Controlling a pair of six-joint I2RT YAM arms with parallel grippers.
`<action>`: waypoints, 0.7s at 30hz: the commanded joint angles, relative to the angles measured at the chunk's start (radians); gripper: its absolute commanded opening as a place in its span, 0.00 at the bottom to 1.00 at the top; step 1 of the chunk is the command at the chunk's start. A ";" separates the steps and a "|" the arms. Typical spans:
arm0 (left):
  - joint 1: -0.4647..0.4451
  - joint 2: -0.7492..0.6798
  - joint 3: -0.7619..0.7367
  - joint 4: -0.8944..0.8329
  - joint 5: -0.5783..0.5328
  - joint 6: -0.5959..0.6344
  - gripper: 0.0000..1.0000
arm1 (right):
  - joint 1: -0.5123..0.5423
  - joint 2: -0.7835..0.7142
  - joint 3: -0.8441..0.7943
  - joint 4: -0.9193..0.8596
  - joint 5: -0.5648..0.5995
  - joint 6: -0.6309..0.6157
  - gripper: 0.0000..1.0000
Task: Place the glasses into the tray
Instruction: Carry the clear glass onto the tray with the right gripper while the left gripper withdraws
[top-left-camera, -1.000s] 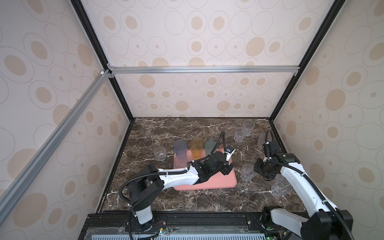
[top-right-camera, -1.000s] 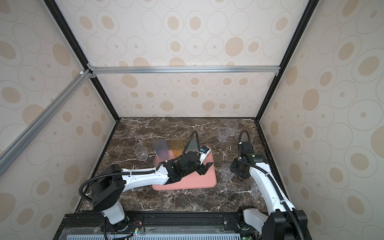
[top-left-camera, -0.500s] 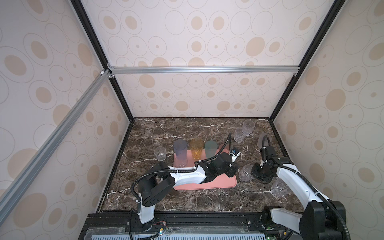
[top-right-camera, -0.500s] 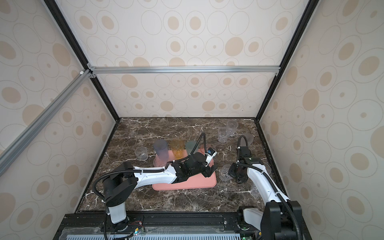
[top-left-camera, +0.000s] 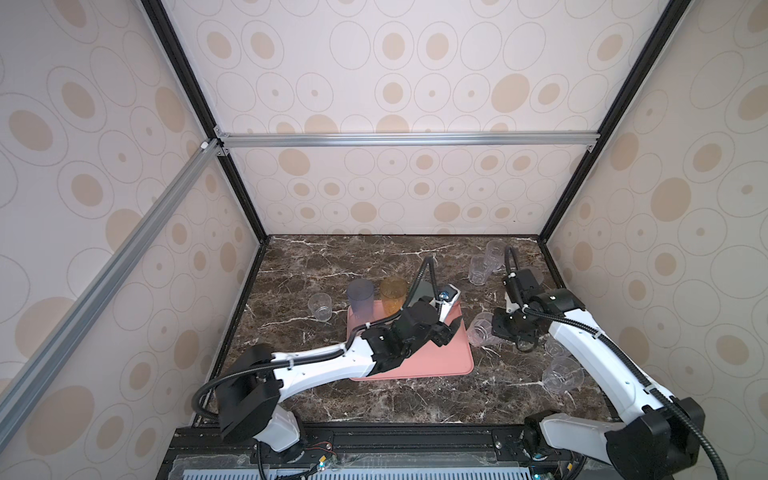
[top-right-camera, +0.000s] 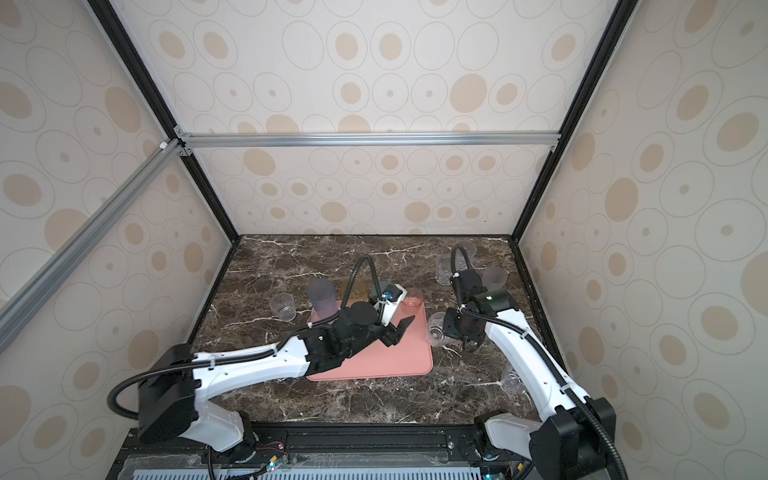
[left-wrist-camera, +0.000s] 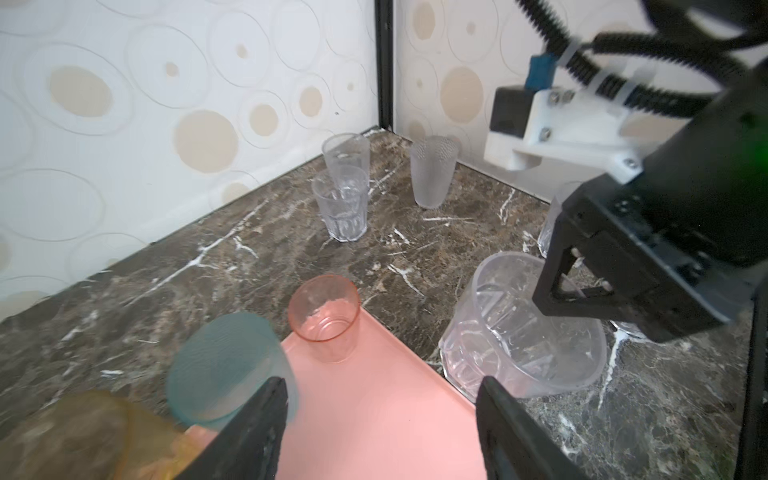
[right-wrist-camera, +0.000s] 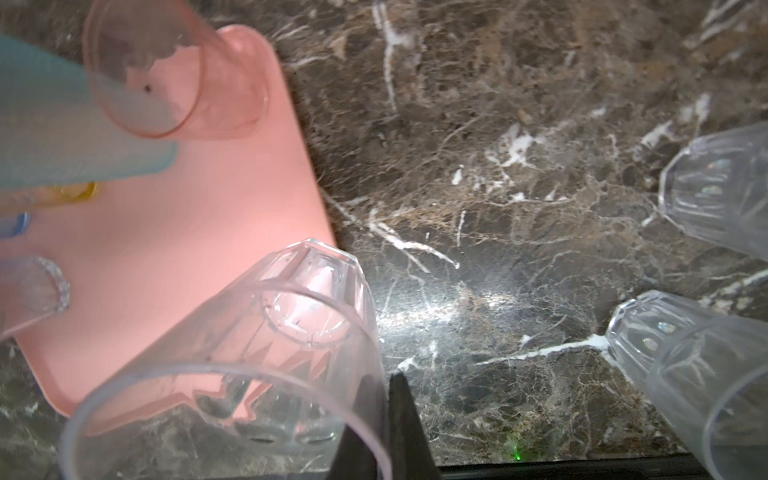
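Clear tumbler (top-left-camera: 478, 337), newly in right gripper (top-left-camera: 498, 332), by tray (top-left-camera: 451, 363) on marble tabletop (top-left-camera: 332, 259)

This is a robot test cell in a lab, not a lived-in room: wallpapered panels (top-left-camera: 415, 62) printed with beige ovals box in a small marble-look counter (top-left-camera: 316, 266) on three sides. They are framed by black corner posts (top-left-camera: 178, 62) and an aluminium bar (top-left-camera: 407, 139) that crosses at 12 o'clock. At 6 o'clock a white-and-black left arm (top-left-camera: 316, 370) and right arm (top-left-camera: 590, 353), both trailing cables, stand bolted to a black rail (top-left-camera: 415, 440) along the counter's edge
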 joint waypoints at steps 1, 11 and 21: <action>0.003 -0.106 -0.092 0.029 -0.110 0.078 0.77 | 0.105 0.067 0.089 -0.127 0.021 -0.017 0.02; 0.135 -0.469 -0.345 -0.144 -0.208 0.025 0.82 | 0.379 0.397 0.386 -0.159 0.044 -0.027 0.02; 0.322 -0.638 -0.425 -0.304 -0.186 -0.064 0.81 | 0.502 0.720 0.693 -0.182 0.100 -0.042 0.03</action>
